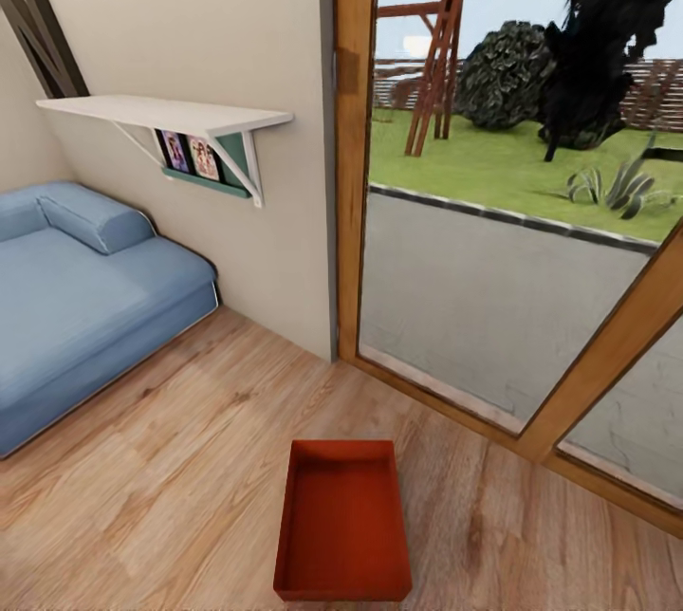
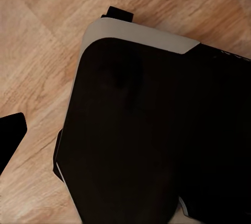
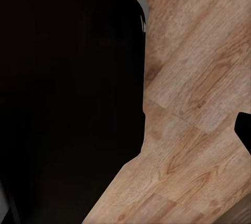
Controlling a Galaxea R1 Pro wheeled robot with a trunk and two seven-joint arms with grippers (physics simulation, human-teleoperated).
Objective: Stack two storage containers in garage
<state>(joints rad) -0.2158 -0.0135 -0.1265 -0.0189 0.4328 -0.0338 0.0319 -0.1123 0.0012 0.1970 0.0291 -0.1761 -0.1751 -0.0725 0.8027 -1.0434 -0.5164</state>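
Sitting on the light wood-plank floor [image 1: 171, 497] near the glass door [image 1: 493, 288], 1 orange-red rectangular topless bin [image 1: 343, 521] looks rigid, light, probably slick; grip its long rims. Jaw state: cannot tell.

Storage container [image 1: 343, 526]: plain orange-red, unmarked. Floor [image 1: 171, 488]: light wood planks, brown grain. Sofa [image 1: 76, 298]: blue. Wall [image 1: 190, 32]: beige. Shelf [image 1: 161, 111]: white, green-framed pictures [image 1: 190, 156] beneath. Door frame [image 1: 353, 146]: honey wood. Lawn [image 1: 493, 165]: green.
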